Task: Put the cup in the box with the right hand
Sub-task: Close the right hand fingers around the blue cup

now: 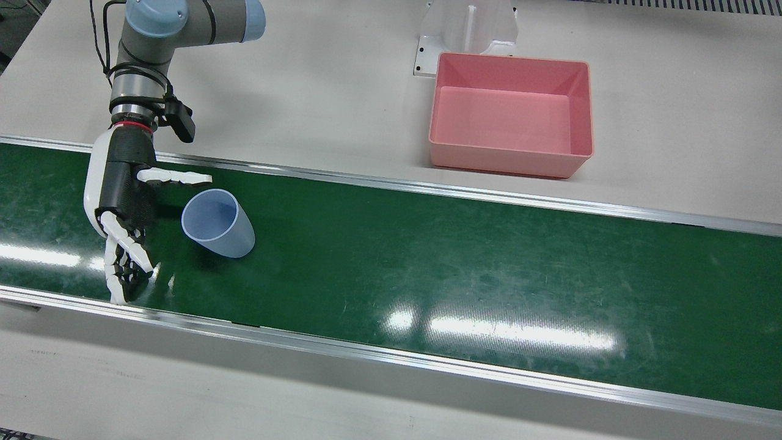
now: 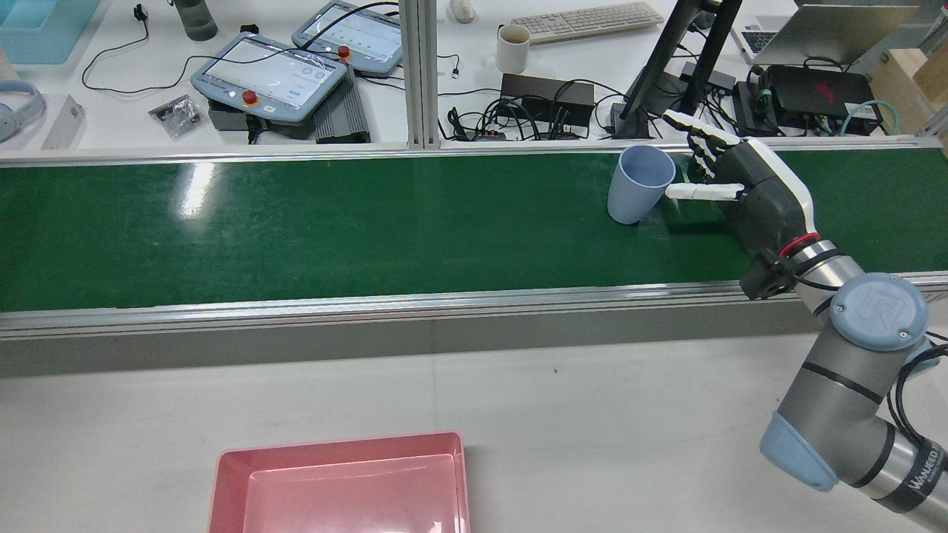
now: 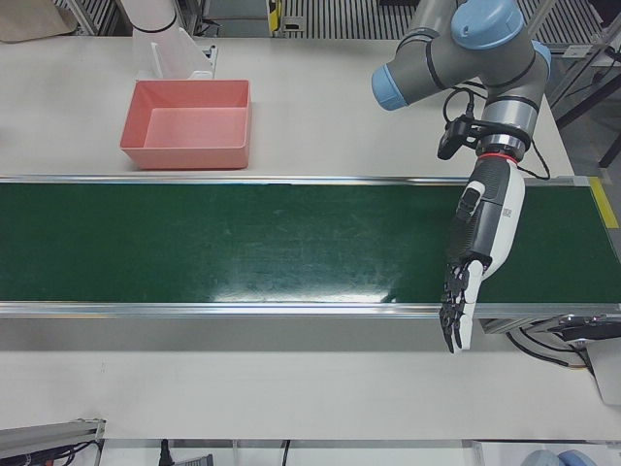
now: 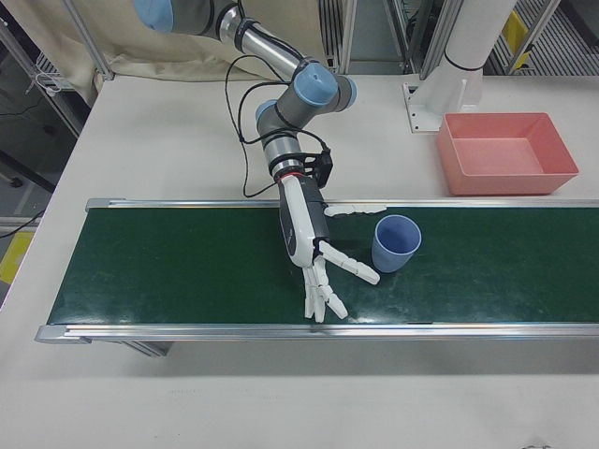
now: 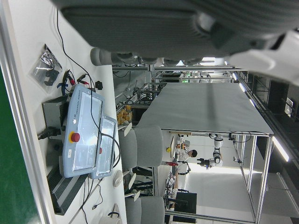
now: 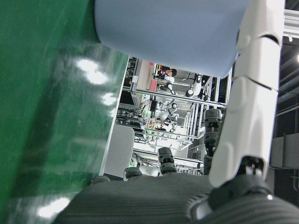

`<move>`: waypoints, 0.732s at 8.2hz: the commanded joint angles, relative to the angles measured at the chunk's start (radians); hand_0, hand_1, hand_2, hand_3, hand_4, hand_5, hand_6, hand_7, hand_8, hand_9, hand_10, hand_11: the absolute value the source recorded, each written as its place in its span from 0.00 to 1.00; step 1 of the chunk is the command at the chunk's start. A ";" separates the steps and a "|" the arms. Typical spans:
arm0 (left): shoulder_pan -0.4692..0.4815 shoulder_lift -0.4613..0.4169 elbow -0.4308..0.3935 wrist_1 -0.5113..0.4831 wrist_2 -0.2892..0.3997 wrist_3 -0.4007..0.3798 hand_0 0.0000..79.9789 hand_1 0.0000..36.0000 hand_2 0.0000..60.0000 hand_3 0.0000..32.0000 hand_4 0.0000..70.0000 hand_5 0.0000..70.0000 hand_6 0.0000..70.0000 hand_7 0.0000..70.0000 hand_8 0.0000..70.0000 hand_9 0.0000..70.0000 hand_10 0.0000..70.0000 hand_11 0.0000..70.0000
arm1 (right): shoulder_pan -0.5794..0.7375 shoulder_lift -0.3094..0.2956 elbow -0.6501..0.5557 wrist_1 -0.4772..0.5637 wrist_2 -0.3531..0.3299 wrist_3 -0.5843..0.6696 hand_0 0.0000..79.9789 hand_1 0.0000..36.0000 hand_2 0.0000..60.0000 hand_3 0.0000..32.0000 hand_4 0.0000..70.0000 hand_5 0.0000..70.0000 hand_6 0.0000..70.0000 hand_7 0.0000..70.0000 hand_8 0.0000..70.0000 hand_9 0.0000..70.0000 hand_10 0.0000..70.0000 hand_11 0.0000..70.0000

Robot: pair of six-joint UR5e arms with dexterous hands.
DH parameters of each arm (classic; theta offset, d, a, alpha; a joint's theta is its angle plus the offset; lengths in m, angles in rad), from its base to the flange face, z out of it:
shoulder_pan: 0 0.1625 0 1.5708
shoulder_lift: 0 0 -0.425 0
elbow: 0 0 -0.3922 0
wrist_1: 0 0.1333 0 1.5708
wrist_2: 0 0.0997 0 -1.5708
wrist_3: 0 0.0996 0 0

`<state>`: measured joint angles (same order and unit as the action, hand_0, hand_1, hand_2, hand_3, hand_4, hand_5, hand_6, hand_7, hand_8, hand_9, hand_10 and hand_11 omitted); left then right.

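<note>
A pale blue cup [image 1: 217, 223] stands upright on the green belt [image 1: 458, 263], mouth up. My right hand [image 1: 125, 201] is open just beside it, palm toward the cup. Its thumb [image 1: 174, 177] reaches along the belt's far rail past the rim, and the fingers [image 1: 125, 263] spread toward the near rail. The rear view shows the cup [image 2: 639, 185] next to the right hand [image 2: 752, 192], not enclosed. The cup [image 6: 173, 28] fills the top of the right hand view. The empty pink box [image 1: 510, 162] sits on the white table beyond the belt. My left hand [image 3: 482, 228] hangs open over the belt, far from the cup.
A white pedestal [image 1: 467, 30] stands right behind the box. Metal rails [image 1: 391, 351] edge the belt on both sides. Past the belt in the rear view lie teach pendants [image 2: 270, 74], cables, a keyboard and a mug [image 2: 512, 48].
</note>
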<state>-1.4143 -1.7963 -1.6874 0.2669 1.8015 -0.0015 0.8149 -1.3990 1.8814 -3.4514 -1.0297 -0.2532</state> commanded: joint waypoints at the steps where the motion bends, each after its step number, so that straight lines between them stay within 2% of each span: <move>1: 0.000 0.000 0.000 0.000 -0.001 0.000 0.00 0.00 0.00 0.00 0.00 0.00 0.00 0.00 0.00 0.00 0.00 0.00 | -0.016 0.000 -0.001 0.000 0.008 0.000 0.70 0.57 0.07 0.67 0.19 0.07 0.01 0.24 0.00 0.03 0.01 0.05; 4: 0.000 0.000 0.000 0.000 -0.001 0.000 0.00 0.00 0.00 0.00 0.00 0.00 0.00 0.00 0.00 0.00 0.00 0.00 | -0.036 0.000 -0.001 0.008 0.020 0.000 0.69 0.57 0.08 0.68 0.20 0.07 0.02 0.25 0.00 0.03 0.01 0.05; 5: 0.000 0.000 0.000 0.000 -0.001 0.000 0.00 0.00 0.00 0.00 0.00 0.00 0.00 0.00 0.00 0.00 0.00 0.00 | -0.040 0.008 -0.004 0.008 0.022 0.000 0.69 0.56 0.09 0.60 0.24 0.07 0.02 0.26 0.00 0.03 0.02 0.05; 6: 0.000 0.000 0.000 0.000 -0.001 0.000 0.00 0.00 0.00 0.00 0.00 0.00 0.00 0.00 0.00 0.00 0.00 0.00 | -0.042 0.012 -0.004 0.008 0.028 0.002 0.67 0.55 0.19 0.32 0.33 0.06 0.04 0.28 0.00 0.04 0.03 0.06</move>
<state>-1.4143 -1.7963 -1.6874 0.2669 1.8009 -0.0015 0.7806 -1.3962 1.8794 -3.4455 -1.0103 -0.2531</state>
